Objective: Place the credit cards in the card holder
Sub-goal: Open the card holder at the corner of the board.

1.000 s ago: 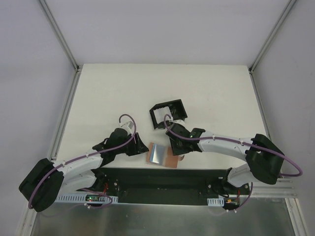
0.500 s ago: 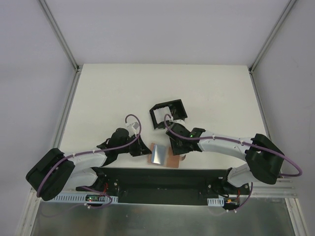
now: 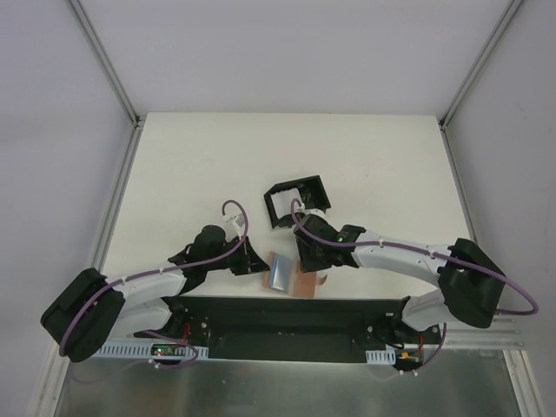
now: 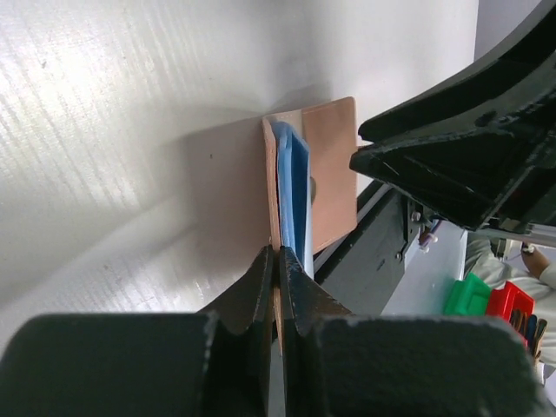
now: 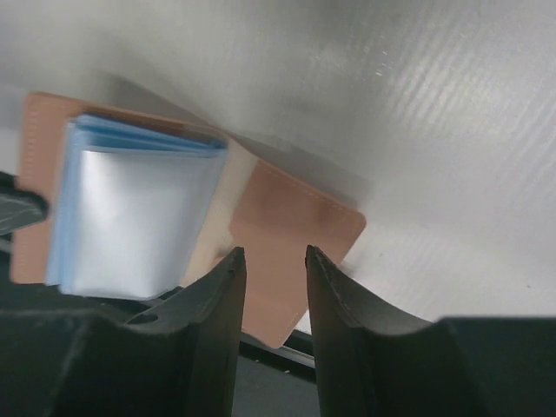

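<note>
The tan card holder point(image 3: 302, 283) lies opened at the near edge of the white desk point(image 3: 200, 165), between the two arms. A stack of bluish clear plastic card sleeves sits on its left half, inside the fold, and its right half is bare leather. The left pincer point(image 4: 277, 261) is clenched on the outer edge of the holder's left flap, just beside the bluish sleeves. The right pincer point(image 5: 274, 254) hangs over the bare right half with its jaws partly apart and nothing between them; whether it touches the leather, I cannot tell. A black box frame point(image 3: 295, 183) stands farther back on the desk
</note>
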